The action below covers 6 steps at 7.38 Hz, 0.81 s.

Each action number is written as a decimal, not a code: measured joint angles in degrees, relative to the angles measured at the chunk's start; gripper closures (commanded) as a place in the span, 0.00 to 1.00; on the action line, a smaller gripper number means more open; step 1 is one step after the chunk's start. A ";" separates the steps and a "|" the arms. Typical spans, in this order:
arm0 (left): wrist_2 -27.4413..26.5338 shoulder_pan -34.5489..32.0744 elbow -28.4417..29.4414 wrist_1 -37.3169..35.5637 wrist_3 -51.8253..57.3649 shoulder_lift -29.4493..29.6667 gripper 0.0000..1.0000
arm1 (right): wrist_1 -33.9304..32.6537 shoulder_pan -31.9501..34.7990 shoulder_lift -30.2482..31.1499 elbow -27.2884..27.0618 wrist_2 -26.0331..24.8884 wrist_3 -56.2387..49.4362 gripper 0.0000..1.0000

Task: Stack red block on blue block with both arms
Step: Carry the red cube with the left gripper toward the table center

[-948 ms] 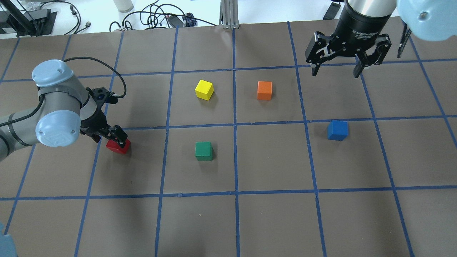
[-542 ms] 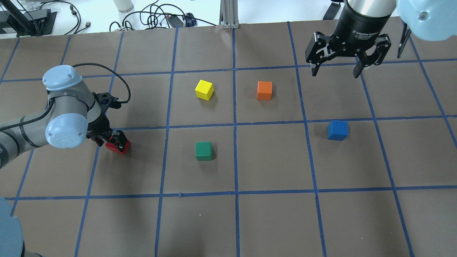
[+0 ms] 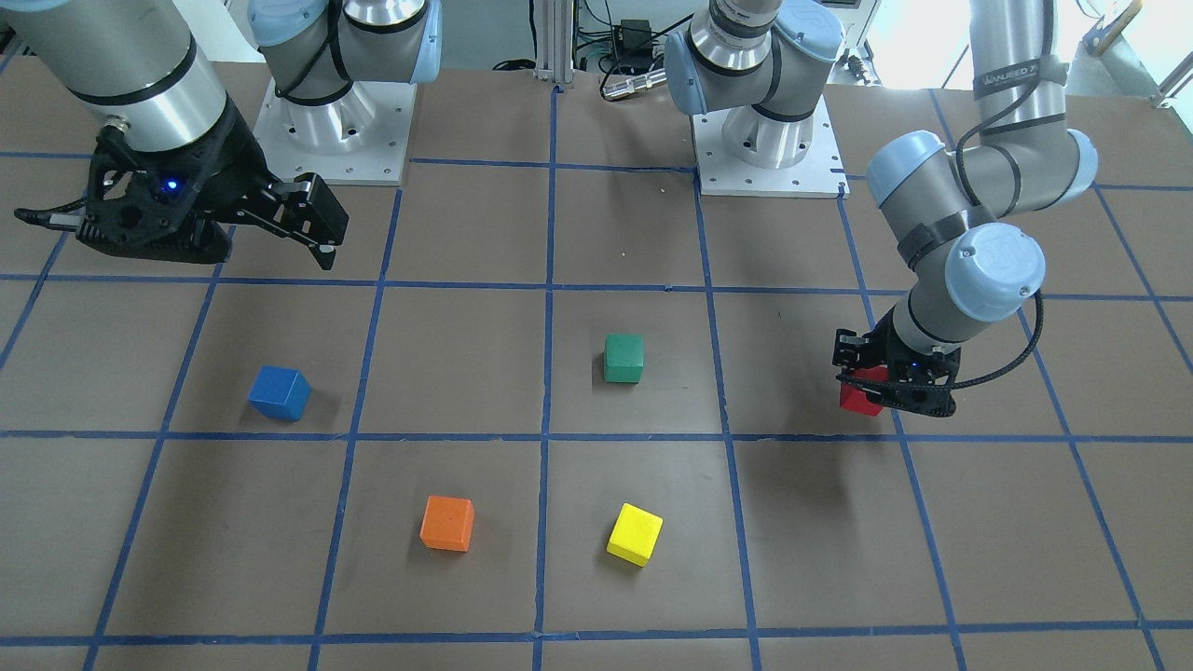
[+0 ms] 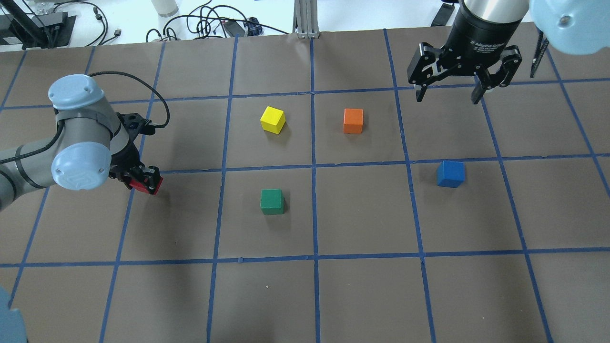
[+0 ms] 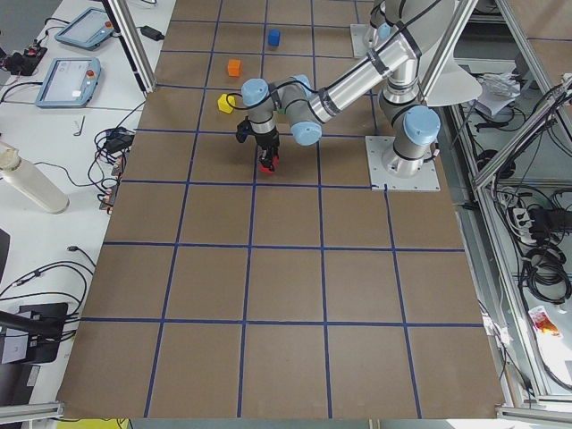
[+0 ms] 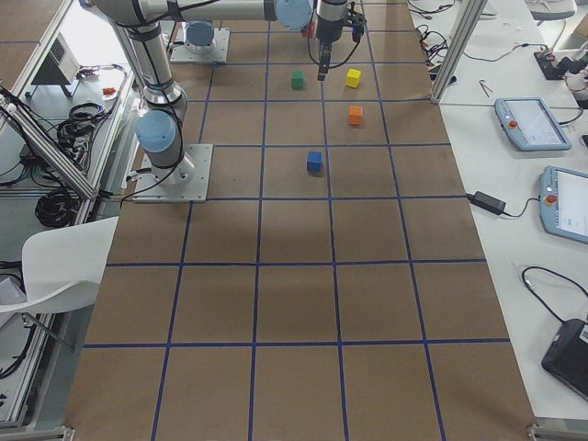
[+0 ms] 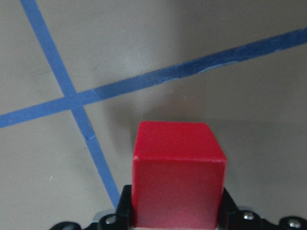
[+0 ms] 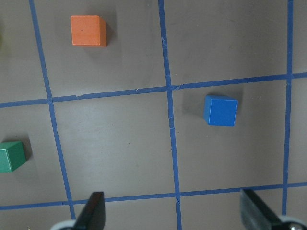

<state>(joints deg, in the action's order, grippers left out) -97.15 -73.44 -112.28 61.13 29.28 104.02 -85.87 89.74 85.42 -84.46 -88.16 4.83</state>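
Red block (image 7: 177, 187) sits clamped between the fingers of the left hand (image 3: 878, 384), seemingly just off the worktop (image 4: 362, 295) at its left side, well apart from the blue block (image 4: 450, 173). The right hand (image 4: 447, 97) hangs beyond the blue block, fingers spread wide and holding nothing. A loose pinch could let the cube twist or drop in transit or at a hand-over. A low carry might clip the green block (image 4: 272, 201). An off-centre release would likely tip it off.

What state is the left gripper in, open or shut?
Shut on the red block: the left gripper presses against both its sides in the wrist view.
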 measured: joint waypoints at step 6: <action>10.76 -24.69 16.31 16.70 -36.10 0.37 1.00 | 0.66 0.00 0.07 0.00 -0.25 -0.68 0.00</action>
<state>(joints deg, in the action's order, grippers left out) -86.39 -98.12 -95.96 77.83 -6.82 104.39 -85.21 89.74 85.49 -84.46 -88.40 4.16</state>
